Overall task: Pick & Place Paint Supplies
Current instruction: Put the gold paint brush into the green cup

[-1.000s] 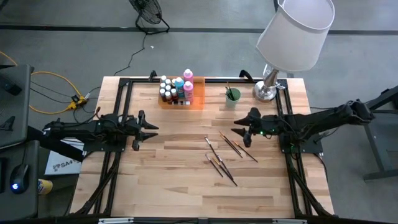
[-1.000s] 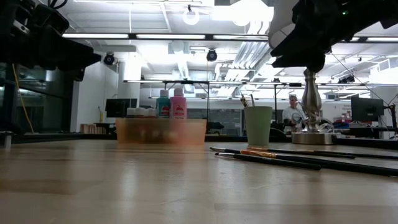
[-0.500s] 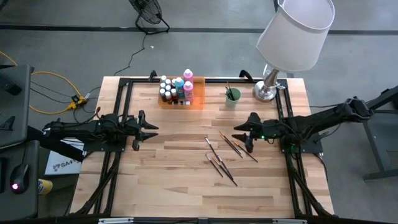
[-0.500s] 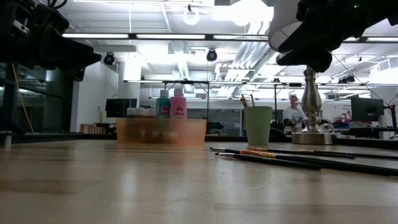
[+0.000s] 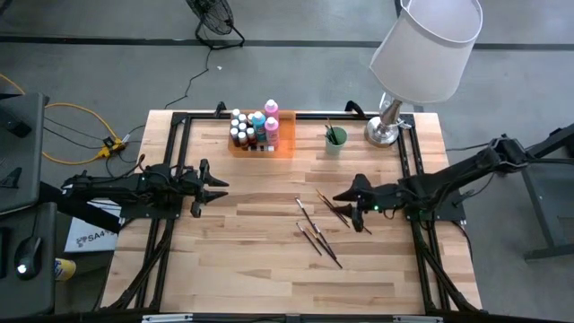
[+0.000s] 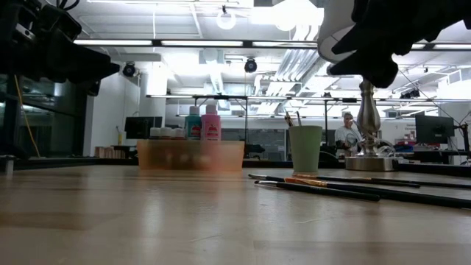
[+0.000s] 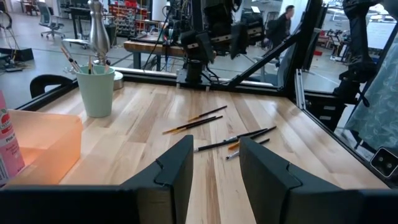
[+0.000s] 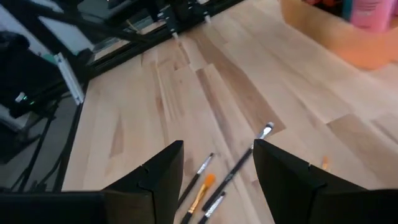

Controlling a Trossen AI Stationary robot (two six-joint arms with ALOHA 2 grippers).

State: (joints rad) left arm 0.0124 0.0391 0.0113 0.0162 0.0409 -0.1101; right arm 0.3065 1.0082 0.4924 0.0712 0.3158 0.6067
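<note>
**Right gripper held open over loose brushes**

Right gripper (image 5: 352, 205), dark w/ two blunt fingers spread apart & nothing between them, is seen above the scattered paintbrushes (image 5: 318, 226) near table centre. Thin, dark, pencil-like brushes, some w/ orange ferrules, are laid at angles on the pale butcher-block tabletop (image 5: 251, 260); none is gripped. Left gripper (image 5: 213, 190) is parked over the table's left side, its fingers parted & empty, as shown in the left wrist view.

Paint bottles (image 5: 254, 128), small, round & white-capped, w/ two taller pink ones, are grouped upright in a translucent orange tray (image 5: 285, 144) at the far edge. Just right of it a pale green cup (image 5: 334, 139) is seen w/ brush handles inside. A chrome-based lamp (image 5: 421, 54) w/ white conical shade is stood at the far right corner.
</note>
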